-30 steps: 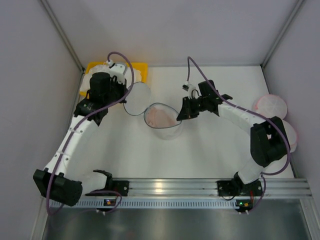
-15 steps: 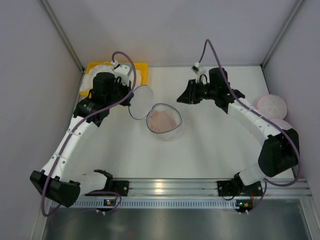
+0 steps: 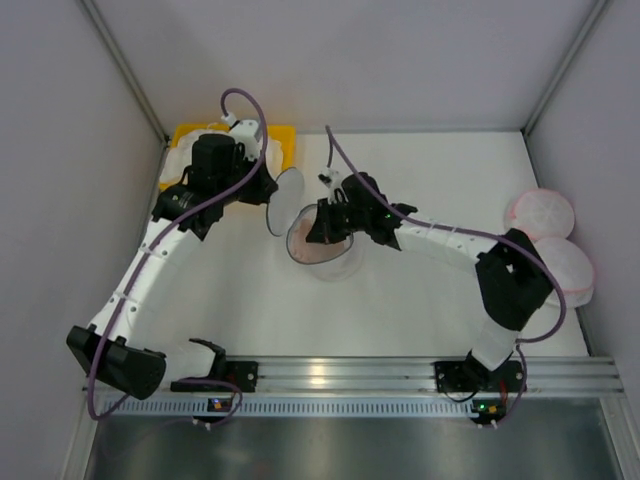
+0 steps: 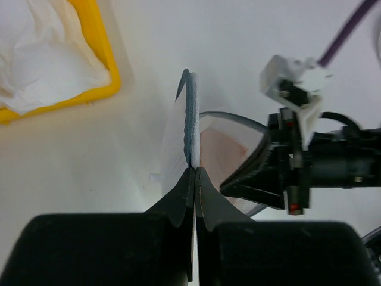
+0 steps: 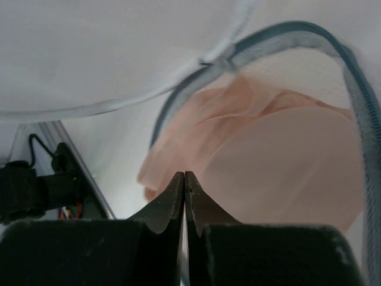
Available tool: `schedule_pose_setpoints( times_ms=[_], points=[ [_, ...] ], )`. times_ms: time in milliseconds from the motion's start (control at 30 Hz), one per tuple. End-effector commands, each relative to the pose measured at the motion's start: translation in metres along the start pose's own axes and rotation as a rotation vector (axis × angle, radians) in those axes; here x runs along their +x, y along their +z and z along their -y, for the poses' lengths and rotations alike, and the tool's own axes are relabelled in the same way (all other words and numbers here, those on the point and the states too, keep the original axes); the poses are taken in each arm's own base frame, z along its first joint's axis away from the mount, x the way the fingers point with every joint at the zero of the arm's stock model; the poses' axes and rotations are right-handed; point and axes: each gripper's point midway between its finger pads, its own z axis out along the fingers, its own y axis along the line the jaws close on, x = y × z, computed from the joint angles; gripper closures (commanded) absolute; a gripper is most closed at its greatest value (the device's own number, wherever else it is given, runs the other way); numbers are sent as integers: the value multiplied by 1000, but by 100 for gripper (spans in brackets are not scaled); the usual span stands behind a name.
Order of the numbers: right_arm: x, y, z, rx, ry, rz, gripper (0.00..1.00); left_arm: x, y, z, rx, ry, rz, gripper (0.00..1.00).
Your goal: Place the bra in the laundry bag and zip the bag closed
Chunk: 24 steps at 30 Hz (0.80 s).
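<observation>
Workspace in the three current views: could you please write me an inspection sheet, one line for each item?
Surface: white table, no spills seen.
Job's things: laundry bag open mid-table, flap raised; bra inside it; zipper not closed.
Clutter: yellow tray holding white garments, far left; two pink-rimmed mesh pouches, right edge.
End effectors: left end effector shut on the flap's edge; right end effector shut, tips at the bra, contact unclear.
Cables: purple cable arches over the left wrist, another over the right; no snag seen.
Surroundings: grey walls on three sides; metal rail at the near edge.
</observation>
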Motion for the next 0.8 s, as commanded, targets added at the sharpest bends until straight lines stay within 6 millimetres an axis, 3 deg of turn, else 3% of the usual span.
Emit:
schedule_pose_setpoints(
  times_ms=[0, 200, 333, 467, 533, 600, 667, 767],
  points=[
    [-9, 30, 8, 36, -6, 76, 100, -20, -8, 13, 52, -71, 47, 100],
    [14, 60, 34, 126, 36, 82, 100, -21, -12, 19, 152, -215, 19, 100],
    [23, 67, 59, 246, 10, 87, 100, -26, -19, 21, 198, -296, 17, 100],
    [39, 68, 89, 383, -38, 60, 100, -45, -34, 24, 227, -317, 62, 100],
    [48, 72, 91, 392, -52, 37, 100, -51, -39, 21, 224, -323, 81, 100],
    [52, 76, 83, 368, -65, 18, 99, -54, -42, 19, 212, -319, 89, 100],
    [49, 76, 60, 282, -56, 3, 96, -50, -41, 14, 179, -309, 81, 100],
    [4, 54, -2, 95, -120, 77, 89, -35, -34, 1, 123, -263, 46, 100]
  ],
)
